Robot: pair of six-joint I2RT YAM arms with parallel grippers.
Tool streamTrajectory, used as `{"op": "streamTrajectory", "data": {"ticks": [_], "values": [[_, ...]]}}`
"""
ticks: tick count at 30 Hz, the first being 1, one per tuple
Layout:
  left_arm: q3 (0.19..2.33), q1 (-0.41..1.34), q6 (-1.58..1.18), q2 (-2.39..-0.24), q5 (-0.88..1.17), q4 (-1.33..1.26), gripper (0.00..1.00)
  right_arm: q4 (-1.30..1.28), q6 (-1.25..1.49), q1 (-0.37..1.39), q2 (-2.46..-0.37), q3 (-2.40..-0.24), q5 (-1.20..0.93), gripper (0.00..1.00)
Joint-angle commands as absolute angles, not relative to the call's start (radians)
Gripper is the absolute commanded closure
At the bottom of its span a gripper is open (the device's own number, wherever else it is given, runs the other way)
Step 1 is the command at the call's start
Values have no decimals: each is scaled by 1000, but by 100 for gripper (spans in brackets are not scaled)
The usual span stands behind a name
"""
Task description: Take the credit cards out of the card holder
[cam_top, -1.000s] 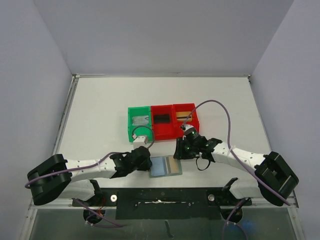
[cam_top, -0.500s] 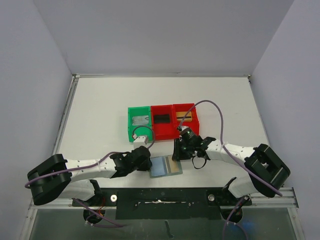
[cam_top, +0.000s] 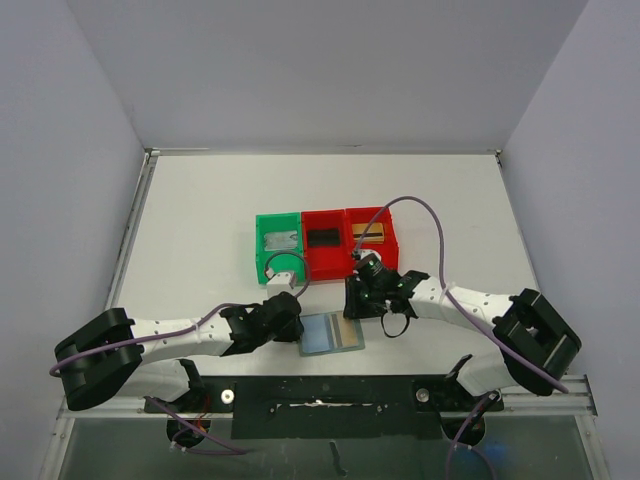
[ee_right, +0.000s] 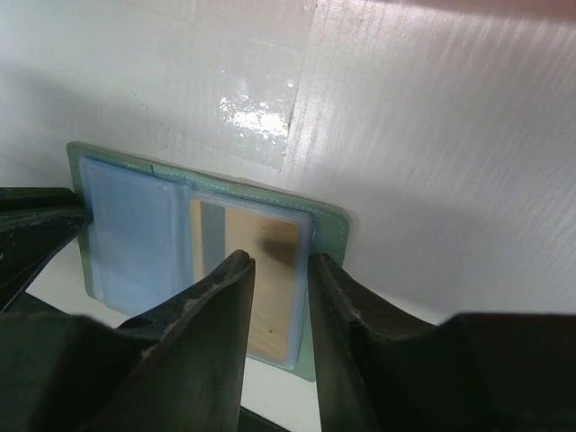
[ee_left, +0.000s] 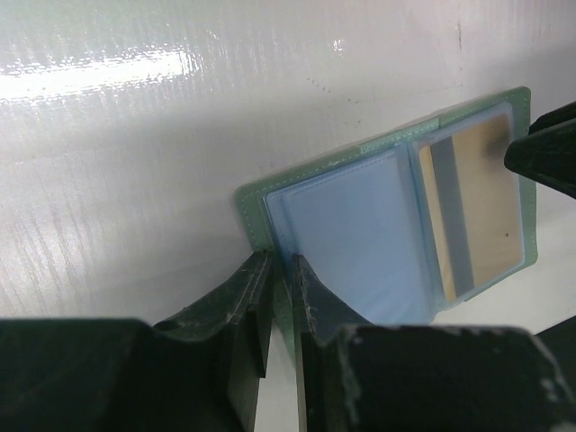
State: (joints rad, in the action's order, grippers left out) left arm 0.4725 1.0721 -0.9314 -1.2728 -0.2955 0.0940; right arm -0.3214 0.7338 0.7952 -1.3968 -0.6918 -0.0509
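On the white table one card holder shows one gold card; left jaws clamp its edge, right jaws apart.

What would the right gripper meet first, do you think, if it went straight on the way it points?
Most likely the gold card inside the card holder; the right gripper points at it, jaws open, though the gap is hard to judge.

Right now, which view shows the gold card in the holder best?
Left wrist: the gold card lies almost unobstructed in the right pocket of the card holder, grey stripe visible. Right wrist shows it partly hidden behind the fingers of the right gripper. Top external shows only a small tan sliver.
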Motion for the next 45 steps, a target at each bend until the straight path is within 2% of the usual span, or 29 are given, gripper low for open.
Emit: {"op": "streamTrajectory", "data": {"ticks": [1,9,15,19,22,28,33,36,38,41,45], "values": [[503,1078,-924,-1261,-293,111,87,-346,738,825,-1383,-760,-4,70],[505,1077,-922,-1267,-290,109,88,-440,745,851,-1498,-836,57,74],[501,1077,-924,-1261,-290,109,88,-500,757,874,-1480,-872,126,61],[502,1077,-923,-1257,-293,113,88,-493,758,878,-1465,-863,124,60],[500,1078,-923,-1258,-290,106,88,-464,744,878,-1483,-849,102,65],[501,1077,-924,-1264,-281,104,88,-489,743,884,-1530,-876,103,88],[501,1078,-922,-1268,-282,101,89,-507,752,890,-1474,-880,137,92],[504,1077,-920,-1271,-284,106,89,-515,761,889,-1446,-876,148,76],[506,1078,-921,-1272,-284,106,89,-503,760,890,-1436,-865,141,69],[508,1077,-919,-1273,-284,107,89,-498,754,888,-1452,-858,129,66],[512,1078,-918,-1278,-282,107,89,-468,732,888,-1512,-856,79,67]]}}
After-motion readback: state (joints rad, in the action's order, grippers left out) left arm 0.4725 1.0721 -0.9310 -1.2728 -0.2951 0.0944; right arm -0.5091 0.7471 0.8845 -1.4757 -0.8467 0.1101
